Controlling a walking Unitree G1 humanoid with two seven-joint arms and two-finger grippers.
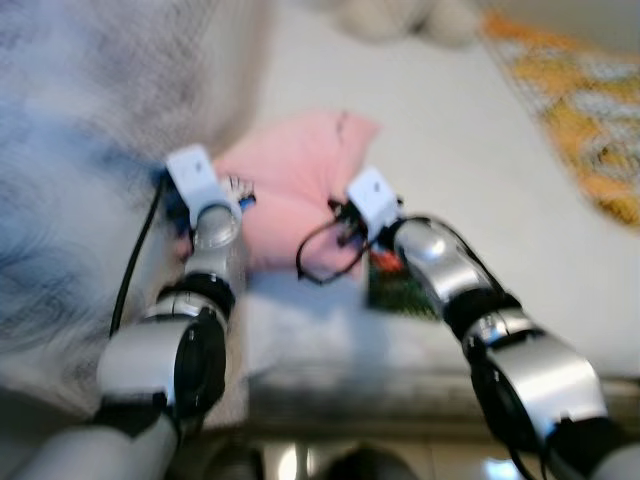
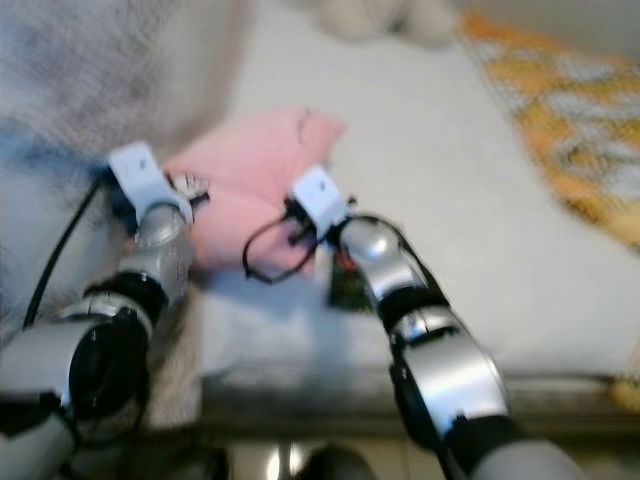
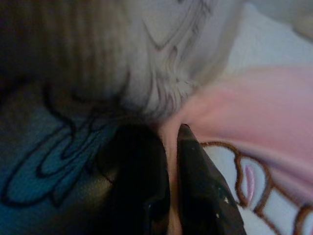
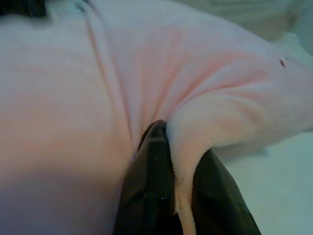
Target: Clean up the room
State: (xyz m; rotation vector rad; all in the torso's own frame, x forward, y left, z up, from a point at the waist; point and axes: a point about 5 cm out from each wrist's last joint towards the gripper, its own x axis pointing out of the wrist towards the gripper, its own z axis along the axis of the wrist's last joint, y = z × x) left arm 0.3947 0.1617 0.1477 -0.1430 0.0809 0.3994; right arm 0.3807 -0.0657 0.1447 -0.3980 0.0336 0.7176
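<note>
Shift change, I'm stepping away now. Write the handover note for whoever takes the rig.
Left gripper: shut on the edge of the pink pillow, beside a grey patterned cover.
Right gripper: shut on a fold of the same pillow.
The pillow lies on the white bed, both arms reaching over it.
Done: both grips taken.
Left: lift or put away the pillow. Head views are blurred, so recheck the scene first.

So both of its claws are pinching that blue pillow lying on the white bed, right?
Not quite: the pillow is pink, not blue. Both eye views show the pink pillow on the white bed, and each wrist view shows a fold of it pinched between black fingers, by the left gripper and the right gripper. The rest is right.
</note>
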